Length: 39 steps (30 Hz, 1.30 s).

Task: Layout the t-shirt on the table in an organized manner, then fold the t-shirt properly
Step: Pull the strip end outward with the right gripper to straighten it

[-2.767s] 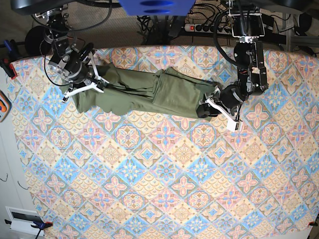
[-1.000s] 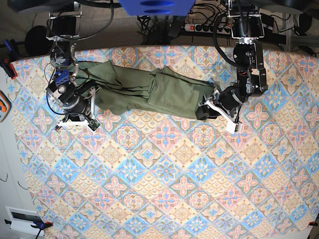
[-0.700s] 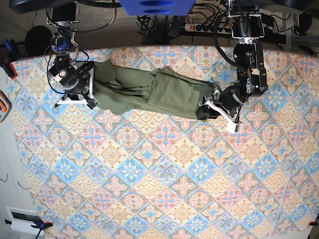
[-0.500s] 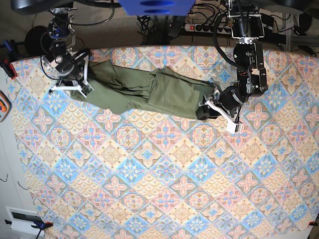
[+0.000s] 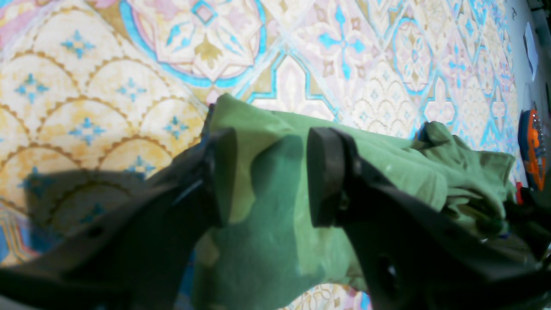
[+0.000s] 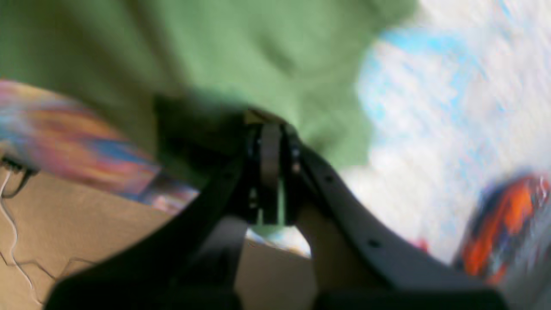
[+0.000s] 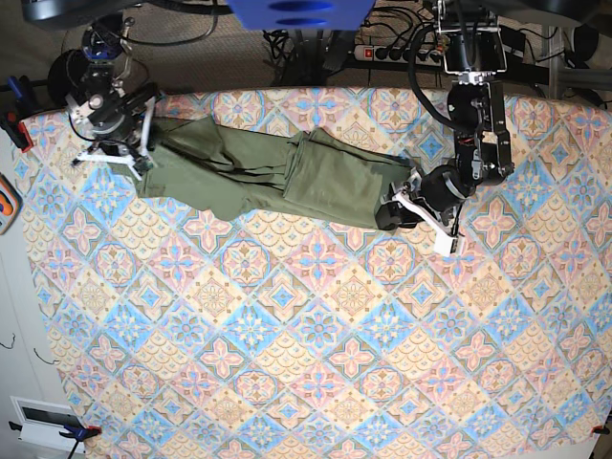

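Judged the t-shirt [image 7: 277, 177] soft, light and limp, likely to sag, drag and bunch instead of moving as one piece, and in no danger of breaking. Found it on the far part of the bench [image 7: 316, 335], pulled into a long rumpled band running across: plain olive-green, with heaped folds overlapping near the middle and neither sleeves nor neck spread flat. At the band's left end in the base view, close to the bench's far corner, saw the right claw [image 6: 270, 172] pinched shut on a thin bit of the fabric; blurred in its wrist view, yet with green cloth showing at the closed pads. Reckoned hems, shoulder seams and sleeve edges the best places to take hold, a mid-panel grip being apt only to gather more folds. At the right end, saw the left claw [image 5: 267, 172] partly open and low over the bench, straddling the cloth's edge, fabric lying between the pads but nothing pinched. Could not tell collar end from hem end. Thought the laying-out not yet done.
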Tool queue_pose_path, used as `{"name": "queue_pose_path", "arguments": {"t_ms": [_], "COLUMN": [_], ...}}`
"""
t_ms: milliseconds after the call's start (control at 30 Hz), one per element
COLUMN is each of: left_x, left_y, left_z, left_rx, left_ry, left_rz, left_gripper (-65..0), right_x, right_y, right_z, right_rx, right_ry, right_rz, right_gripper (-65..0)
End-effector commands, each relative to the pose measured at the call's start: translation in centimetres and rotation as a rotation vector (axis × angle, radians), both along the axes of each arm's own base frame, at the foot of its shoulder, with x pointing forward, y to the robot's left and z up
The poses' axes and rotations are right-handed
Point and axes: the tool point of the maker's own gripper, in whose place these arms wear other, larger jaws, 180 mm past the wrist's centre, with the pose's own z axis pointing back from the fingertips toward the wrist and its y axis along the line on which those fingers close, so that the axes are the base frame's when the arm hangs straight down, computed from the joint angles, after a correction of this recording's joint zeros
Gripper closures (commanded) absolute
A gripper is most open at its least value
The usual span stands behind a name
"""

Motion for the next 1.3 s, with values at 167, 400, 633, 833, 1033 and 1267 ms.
{"name": "queue_pose_path", "arguments": {"t_ms": [167, 400, 633, 833, 1033, 1267], "left_x": [1.0, 1.0, 0.7, 0.9, 1.0, 1.0], "left_y": [0.0, 0.0, 0.0, 0.1, 0.2, 0.1], "left_z": [1.4, 1.4, 1.3, 1.4, 1.5, 1.5], "left_rx": [-0.011, -0.011, -0.009, -0.008, -0.006, -0.008], "left_ry": [-0.051, -0.052, -0.047, -0.052, -0.054, -0.054], "left_rz": [-0.002, -0.002, -0.003, -0.002, -0.002, -0.002], "left_gripper": [-26.2, -26.2, -26.2, -26.2, -26.2, -26.2], "right_x": [0.6, 0.1, 2.3, 2.5, 0.8, -0.4], "right_y": [-6.6, -6.6, -4.6, -4.4, -4.1, -3.9], "right_z": [4.1, 5.1, 3.8, 1.0, -2.6, -3.7], "right_rx": [-0.008, 0.241, 0.484, 0.602, 0.673, 0.685], "right_ry": [-0.124, -0.161, -0.161, -0.108, -0.012, 0.046], "right_rz": [-0.232, -0.368, -0.399, -0.467, -0.547, -0.568], "right_gripper": [-4.0, -30.0, -39.4, -37.4, -37.4, -37.4]}}
